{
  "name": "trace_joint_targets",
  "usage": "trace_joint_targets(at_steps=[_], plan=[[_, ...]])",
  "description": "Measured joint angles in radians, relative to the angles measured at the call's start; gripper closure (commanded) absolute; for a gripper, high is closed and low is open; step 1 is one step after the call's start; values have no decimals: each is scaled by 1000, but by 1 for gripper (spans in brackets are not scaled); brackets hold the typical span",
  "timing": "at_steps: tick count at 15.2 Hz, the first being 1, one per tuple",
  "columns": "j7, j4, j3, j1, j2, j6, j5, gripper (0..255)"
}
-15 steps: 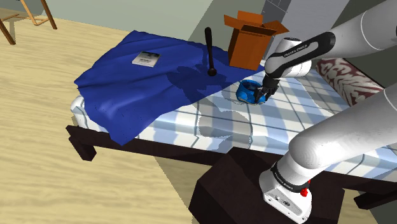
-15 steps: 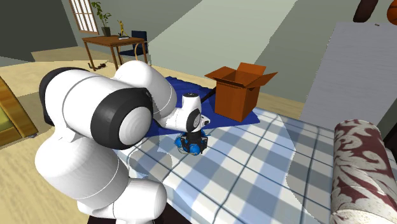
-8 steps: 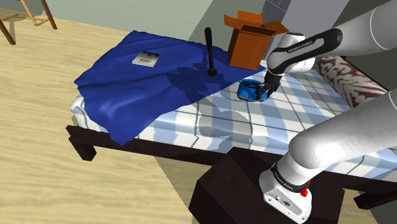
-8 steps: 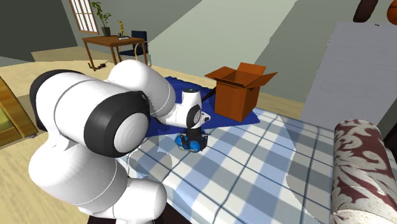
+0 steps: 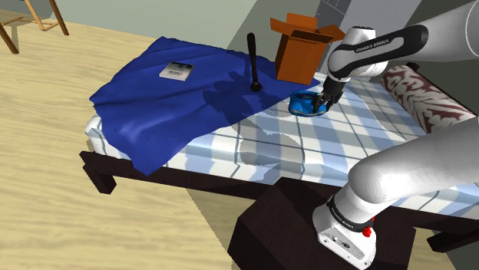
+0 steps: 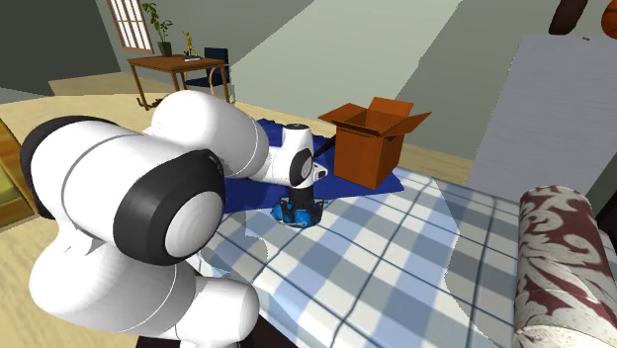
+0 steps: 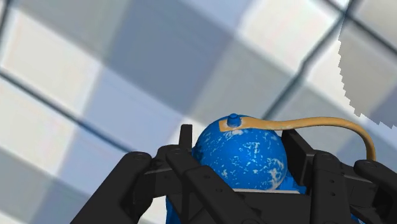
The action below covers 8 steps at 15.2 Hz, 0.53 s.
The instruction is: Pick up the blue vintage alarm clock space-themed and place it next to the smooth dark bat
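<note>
We find the lower half of the blue clock (image 7: pixel 240 156) hidden behind the gripper (image 7: pixel 245 191). The flat white item (image 5: pixel 175 70) on the blue cloth (image 5: pixel 146 107) is perhaps a booklet, too small for us to tell.

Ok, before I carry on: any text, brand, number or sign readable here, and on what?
"FRANKA EMIKA": on the dark forearm band of the arm, shoulder view.
Dark ring at the arm's base: lettering too small to read.
White card on the blue cloth: dark print, too small to read.
Blue alarm clock clasped in the gripper: no digits visible.
</note>
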Motion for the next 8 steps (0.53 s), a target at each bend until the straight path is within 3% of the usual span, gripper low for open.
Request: trace_joint_targets(at_steps=[8], plan=[[1,71,23,0,-59,-130,5,255]])
